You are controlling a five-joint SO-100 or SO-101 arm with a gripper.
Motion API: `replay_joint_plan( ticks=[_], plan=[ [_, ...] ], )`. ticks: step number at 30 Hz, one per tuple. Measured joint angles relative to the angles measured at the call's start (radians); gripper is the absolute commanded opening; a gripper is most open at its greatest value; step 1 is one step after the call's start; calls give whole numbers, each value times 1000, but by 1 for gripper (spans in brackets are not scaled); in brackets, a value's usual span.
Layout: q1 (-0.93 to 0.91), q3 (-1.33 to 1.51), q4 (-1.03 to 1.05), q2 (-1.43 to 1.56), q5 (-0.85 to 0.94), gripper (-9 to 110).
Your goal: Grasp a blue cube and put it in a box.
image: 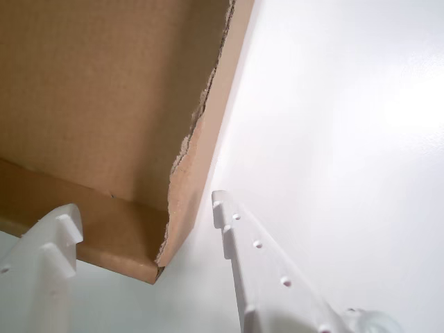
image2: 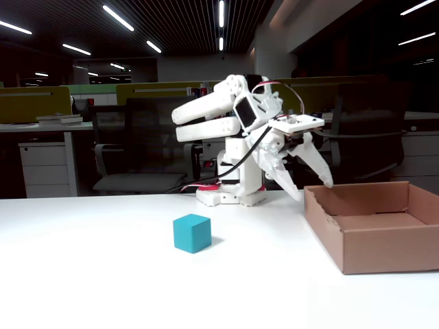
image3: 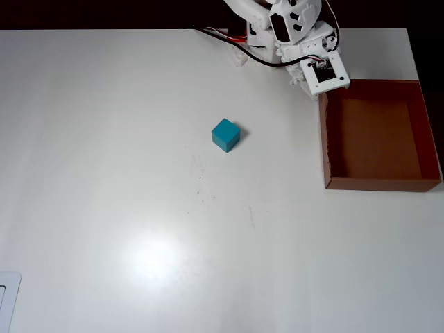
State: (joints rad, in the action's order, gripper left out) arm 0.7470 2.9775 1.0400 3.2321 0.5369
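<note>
Stretching wide, the smooth white table (image3: 139, 208) carries a shallow brown cardboard box (image3: 326, 139) with one ragged, torn wall. White plastic gripper (image2: 315, 190) hangs over the box's corner, fingers spread, empty — matte teal blue cube (image3: 225, 134) sits well apart.

1. White surface (image2: 103, 274), glossy, with a bright glare patch in the overhead view.
2. Dark slatted ceiling with strip lights (image2: 120, 17).
3. Office chairs (image2: 147, 147) behind; a desk with drawers (image2: 44, 161) at the fixed view's left.
</note>
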Motion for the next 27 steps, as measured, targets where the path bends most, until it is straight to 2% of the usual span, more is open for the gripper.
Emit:
replay_joint_plan(
  ticks=[11,21,27],
  plan=[
    [-97,-64,-20,-77,0,27],
    [-290,-518,80,-528,0,30],
    [-399,-684,169,-660,0,31]
  ],
)
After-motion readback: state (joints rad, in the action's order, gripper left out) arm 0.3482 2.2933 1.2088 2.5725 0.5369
